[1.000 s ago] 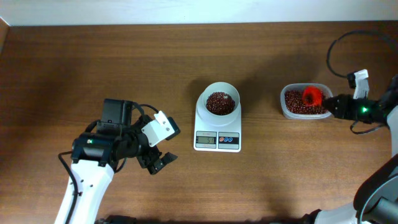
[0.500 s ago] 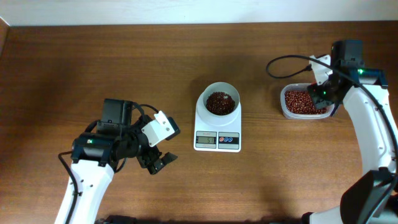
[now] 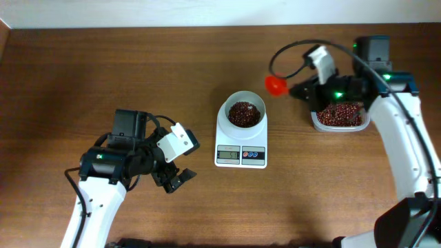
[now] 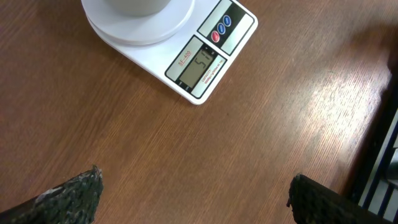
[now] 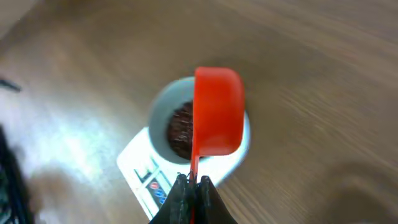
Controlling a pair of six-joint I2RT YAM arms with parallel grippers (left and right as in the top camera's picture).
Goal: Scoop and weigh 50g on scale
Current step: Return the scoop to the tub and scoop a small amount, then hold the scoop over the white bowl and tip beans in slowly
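Far left: left claw (image 3: 178, 178) well above the wood table (image 3: 103, 69), fingers spread wide, nothing btwn them. From its wrist cam the two dark textured fingertips (image 4: 68, 193) sit at the bottom corners, bare tabletop in the gap.

Ahead of that claw and off to its right, well apart from it: the scale (image 3: 241, 148), flat on the table. In the left wrist view its front corner shows, w/ grey display (image 4: 200, 64) lit and the red and blue buttons (image 4: 221, 28) beside it. Digits too small to call for sure.

On the scale's platform: white bowl (image 3: 242, 114), upright, red-brown beans (image 3: 243, 114) covering its bottom.

Now the right side. Red scoop (image 3: 276, 85) up in the air, just beside the bowl's right rim in the overhead view, not touching it. Right claw (image 3: 301, 91) sits behind the scoop, fingers pressed together on its thin red handle, pinching it at the far end. Right wrist cam looks straight down the handle: scoop (image 5: 217, 112) out in front of the claw (image 5: 193, 186), bowl (image 5: 168, 118) and scale below and past it, picture blurred. Can't tell what's in the scoop.

Under the right arm, behind the claw: clear tub (image 3: 317, 124) of beans on the table, partly covered by the arm.
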